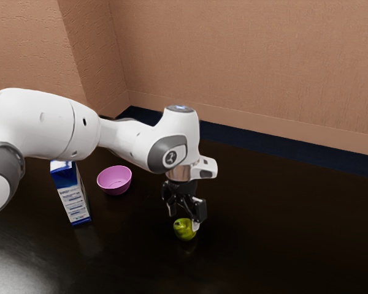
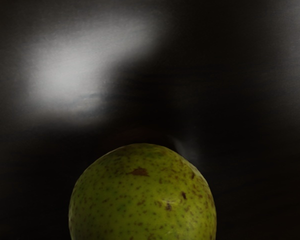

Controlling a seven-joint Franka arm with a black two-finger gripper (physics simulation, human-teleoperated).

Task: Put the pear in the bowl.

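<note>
Evidently, the black two-finger gripper (image 1: 184, 221) stood open around the speckled green pear (image 1: 184, 230), lower centre, on the glossy dark tabletop (image 1: 282, 245); textured tan walls (image 1: 245, 61) spanned the top.

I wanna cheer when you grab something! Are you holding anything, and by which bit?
Nothing is held: my gripper looks open, with one finger beside the pear and the other apart from it.

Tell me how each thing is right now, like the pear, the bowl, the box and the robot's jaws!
Pear: whole, spotty, outside the bowl.
Bowl: right way up, empty.
Box: standing up; I can't tell if it's sealed.
Jaws: open, down at the pear.
Table: dark and shiny.
</note>
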